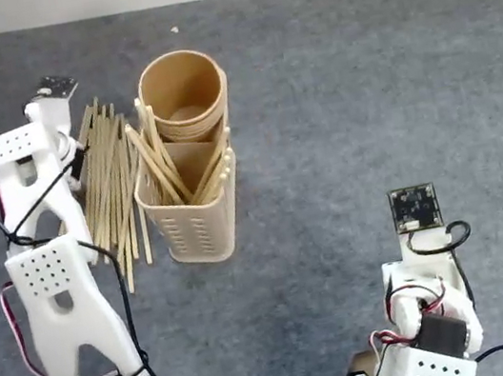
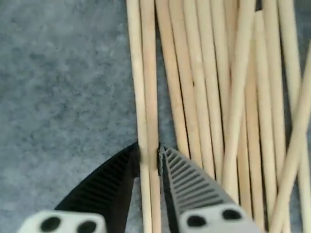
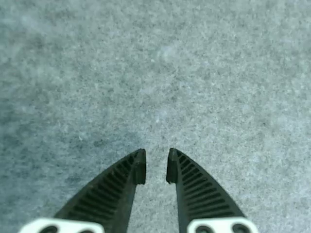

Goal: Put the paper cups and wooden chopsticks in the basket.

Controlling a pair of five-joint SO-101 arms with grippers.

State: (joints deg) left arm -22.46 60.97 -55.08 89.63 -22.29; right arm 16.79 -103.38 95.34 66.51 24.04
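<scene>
A loose pile of wooden chopsticks [image 1: 114, 187] lies on the grey carpet just left of the cream perforated basket [image 1: 203, 235]. The basket holds stacked brown paper cups [image 1: 183, 93] and several chopsticks [image 1: 163, 164] standing at a slant. My left gripper [image 2: 149, 154] is down on the pile's left edge, shut on two chopsticks [image 2: 147, 97] that run between its fingertips. My right gripper [image 3: 155, 167] hangs over bare carpet at the near right, its fingers almost together with nothing between them.
The left arm [image 1: 39, 214] stands along the pile's left side. The right arm [image 1: 432, 312] sits at the near right, well away from the basket. Open carpet [image 1: 378, 80] spreads to the right of and beyond the basket.
</scene>
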